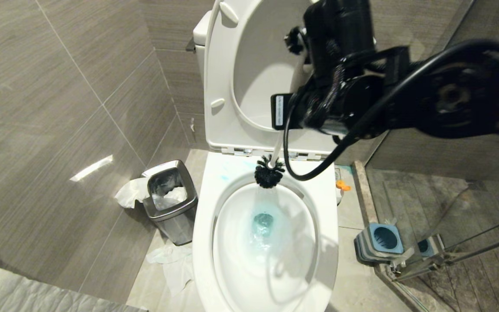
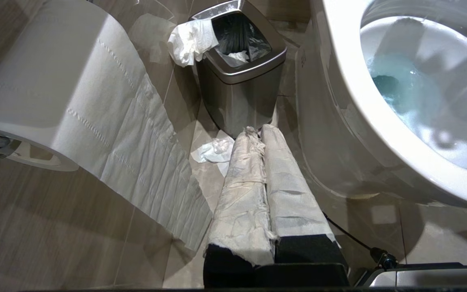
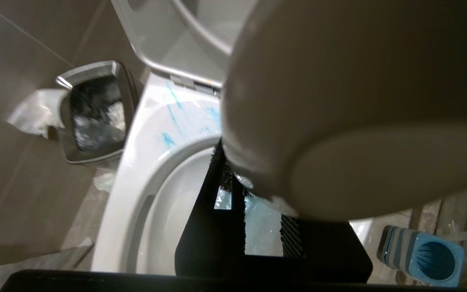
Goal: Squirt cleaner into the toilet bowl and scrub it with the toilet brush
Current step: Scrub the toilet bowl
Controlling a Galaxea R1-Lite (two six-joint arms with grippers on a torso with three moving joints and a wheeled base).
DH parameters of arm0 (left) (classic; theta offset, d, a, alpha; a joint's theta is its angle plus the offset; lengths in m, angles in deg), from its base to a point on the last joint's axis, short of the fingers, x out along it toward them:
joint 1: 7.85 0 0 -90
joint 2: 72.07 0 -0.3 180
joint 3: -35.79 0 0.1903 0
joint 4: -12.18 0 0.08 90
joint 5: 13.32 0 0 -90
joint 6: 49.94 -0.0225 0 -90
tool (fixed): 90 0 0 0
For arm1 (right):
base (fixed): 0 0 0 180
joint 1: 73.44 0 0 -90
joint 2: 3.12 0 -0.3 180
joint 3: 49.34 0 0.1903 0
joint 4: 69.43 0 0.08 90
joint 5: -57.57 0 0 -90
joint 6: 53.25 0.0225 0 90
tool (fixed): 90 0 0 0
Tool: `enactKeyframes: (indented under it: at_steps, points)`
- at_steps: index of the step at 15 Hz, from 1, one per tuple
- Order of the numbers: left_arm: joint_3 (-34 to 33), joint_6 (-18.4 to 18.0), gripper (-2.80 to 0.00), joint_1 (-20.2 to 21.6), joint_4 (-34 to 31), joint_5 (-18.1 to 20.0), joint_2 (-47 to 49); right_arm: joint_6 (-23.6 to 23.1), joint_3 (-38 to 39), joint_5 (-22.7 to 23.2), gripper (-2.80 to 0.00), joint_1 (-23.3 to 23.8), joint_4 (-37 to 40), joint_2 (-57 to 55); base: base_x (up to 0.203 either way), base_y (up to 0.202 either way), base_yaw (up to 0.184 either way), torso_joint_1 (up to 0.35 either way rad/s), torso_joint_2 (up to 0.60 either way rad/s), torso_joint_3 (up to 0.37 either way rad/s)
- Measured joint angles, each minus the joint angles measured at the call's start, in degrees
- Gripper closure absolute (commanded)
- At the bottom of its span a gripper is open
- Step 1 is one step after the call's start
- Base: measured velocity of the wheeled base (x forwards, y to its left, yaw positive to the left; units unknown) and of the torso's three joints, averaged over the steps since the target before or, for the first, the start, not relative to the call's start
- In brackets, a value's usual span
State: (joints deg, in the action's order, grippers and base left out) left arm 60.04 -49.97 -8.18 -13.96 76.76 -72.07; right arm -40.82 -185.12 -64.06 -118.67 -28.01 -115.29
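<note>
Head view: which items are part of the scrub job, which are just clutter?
In play: toilet brush, held by right gripper; toilet bowl; cleaner; brush holder.
Clutter: bin, tissue on floor, toilet roll.

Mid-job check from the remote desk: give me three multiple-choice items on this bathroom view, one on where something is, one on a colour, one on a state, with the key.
1. Where is the black head of the toilet brush?
A. In its holder
B. At the back rim of the toilet bowl
C. In the steel bin

2. What colour is the holder on the floor?
A. Blue and grey
B. Red
C. Green

3. What is the right hand doing?
A. Hanging open and holding nothing
B. Shut on the brush handle
C. Gripping the cleaner

Key:
1 B: the head view shows the bristles over the rear rim, just below the seat hinges.
2 A: its blue top and grey sides show beside the bowl, with nothing in it.
3 B: the white handle runs from the bristles up into the hand.
</note>
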Motion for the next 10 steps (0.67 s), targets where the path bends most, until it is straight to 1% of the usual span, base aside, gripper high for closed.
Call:
enactKeyframes:
  at_steps: [4,7,10]
  points:
    - [0.0,0.0,0.00,0.0,0.0,0.0,0.0,0.8,-0.3,2.2,0.00,-0.2,7.0,9.1,0.000,0.000,0.000,0.000,0.00,0.000]
    - [0.0,0.0,0.00,0.0,0.0,0.0,0.0,1.6,-0.4,2.5,0.00,-0.2,8.2,11.1,0.000,0.000,0.000,0.000,0.00,0.000]
    - [0.0,0.0,0.00,0.0,0.0,0.0,0.0,1.7,-0.5,3.9,0.00,-0.3,10.5,11.4,0.000,0.000,0.000,0.000,0.00,0.000]
